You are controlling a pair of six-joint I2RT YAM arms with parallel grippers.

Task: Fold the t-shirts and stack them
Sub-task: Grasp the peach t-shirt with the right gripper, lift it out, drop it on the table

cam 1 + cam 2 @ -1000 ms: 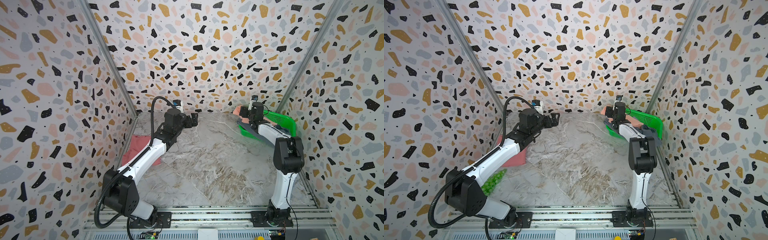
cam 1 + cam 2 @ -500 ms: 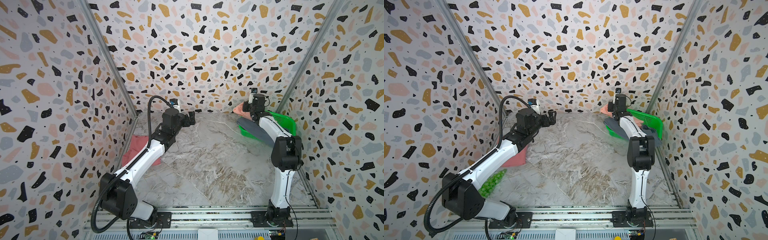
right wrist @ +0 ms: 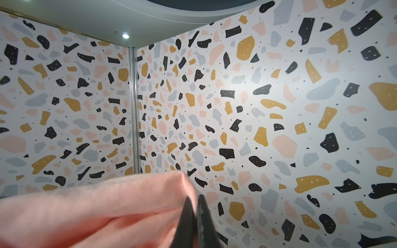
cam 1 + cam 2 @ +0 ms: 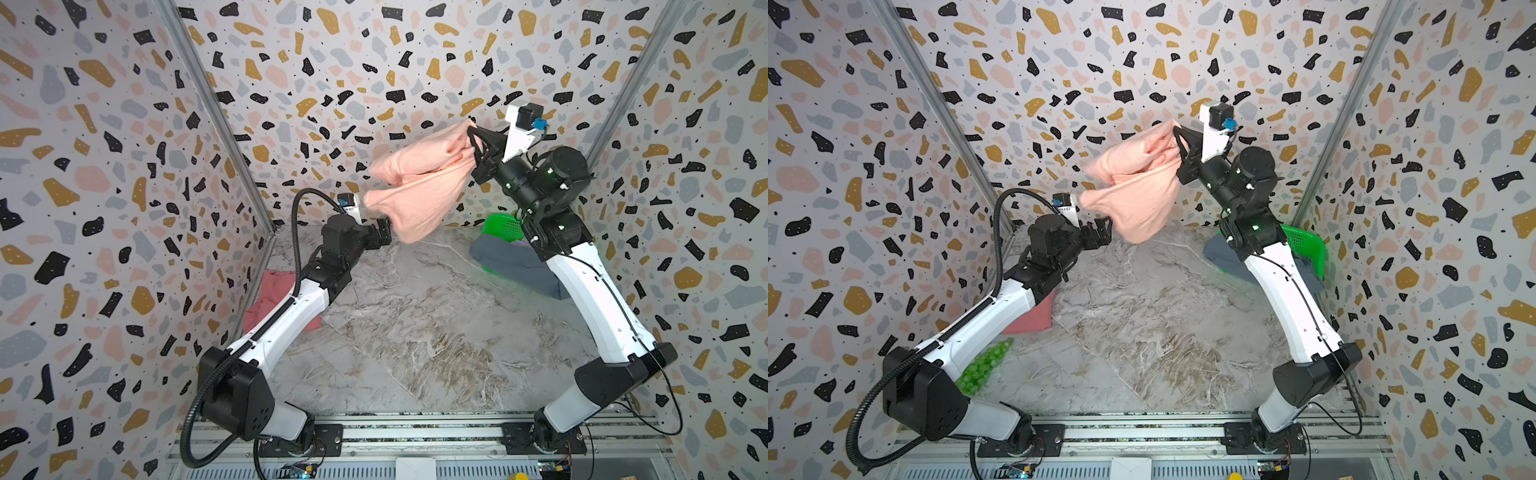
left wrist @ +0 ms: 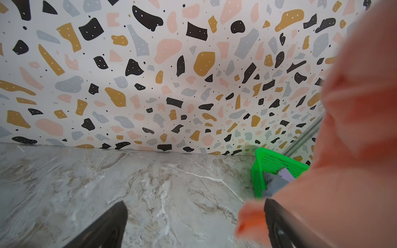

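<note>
- The right hand (image 4: 473, 139) is pressed together on a bit of the peach tee (image 4: 419, 187). It holds the tee high in the air, near the back wall.
- The tee hangs in a bunch, clear of the counter (image 4: 415, 332). Its low end is just beside the left hand (image 4: 384, 232).
- The left hand is spread wide and holds nothing. In its wrist view, peach cloth lies right by one finger (image 5: 279, 221).
- The red tee (image 4: 274, 291) lies by the left wall. The grey tee (image 4: 507, 257) spills out of the basket (image 4: 505, 226), and a lavender tee (image 5: 286, 172) peeks out inside it.
- The job now, I think, is to get the peach tee flat in the middle of the counter.
- To do it well, the left hand should pinch a loose edge low down, not a thick lump.
- Then both hands should pull gently apart, so the cloth opens up.
- It should come down slowly, so it lands smooth and away from the red tee and the basket.
- No print shows, so I cannot tell which way the tee faces.
</note>
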